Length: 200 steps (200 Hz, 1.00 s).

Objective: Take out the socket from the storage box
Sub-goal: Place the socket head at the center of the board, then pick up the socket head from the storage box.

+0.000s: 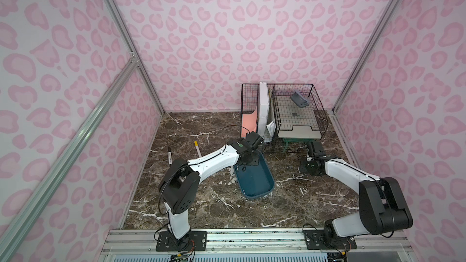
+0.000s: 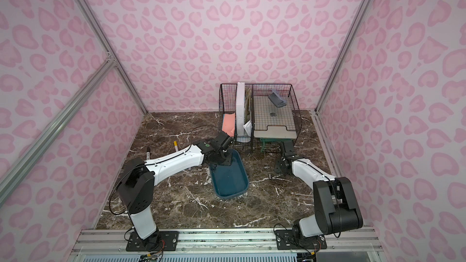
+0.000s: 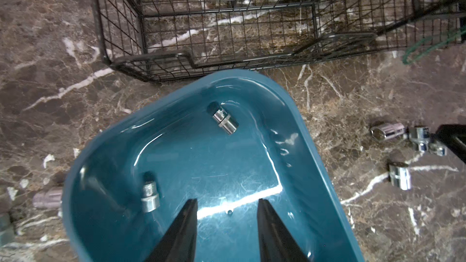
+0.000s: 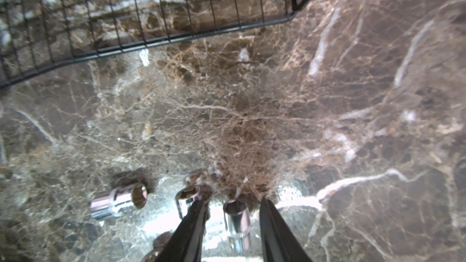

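Teal storage box point(image 3: 201, 162) holds one socket point(image 3: 225, 120) ahead of left gripper's point(image 3: 228, 201) parted empty fingers, another socket point(image 3: 150, 196) beside; right gripper's point(image 4: 232, 199) parted fingers flank a blurred tabletop socket point(image 4: 237, 220).

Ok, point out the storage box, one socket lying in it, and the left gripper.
storage box point(image 3: 214, 162), left wrist view, bare floor inside.
socket point(image 3: 225, 119), left wrist view, chrome body.
left gripper point(image 3: 227, 201), left wrist view, midway between fingertips.

two sockets point(image 3: 225, 120) in the storage box point(image 3: 214, 162), before the wire basket point(image 3: 151, 57); other sockets point(image 3: 399, 178) on the table point(image 3: 50, 71) right of it
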Motion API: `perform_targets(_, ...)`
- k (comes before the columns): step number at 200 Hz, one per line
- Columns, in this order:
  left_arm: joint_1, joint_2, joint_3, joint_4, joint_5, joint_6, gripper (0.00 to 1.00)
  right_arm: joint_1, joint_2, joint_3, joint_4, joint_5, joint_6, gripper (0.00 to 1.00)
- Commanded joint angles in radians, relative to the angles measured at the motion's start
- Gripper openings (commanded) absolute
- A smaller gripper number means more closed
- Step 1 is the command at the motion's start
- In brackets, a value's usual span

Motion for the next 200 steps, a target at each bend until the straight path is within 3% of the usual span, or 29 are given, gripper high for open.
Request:
perform_targets(1,-0.012,0.041,0.028,0.001,-0.064,-0.082,0.43,-0.001,-0.006,0.009,0.003,-0.013,0.015,0.43)
perform_targets(77,-0.016,0.17,0.089,0.019,-0.114,-0.121,0.42,-0.001,-0.043,0.005,-0.012,-0.017,0.014,0.44)
perform_targets(200,-0.008,0.267,0.157,0.027,-0.139,-0.122,0.42,0.0,-0.043,0.0,-0.004,-0.024,0.007,0.44)
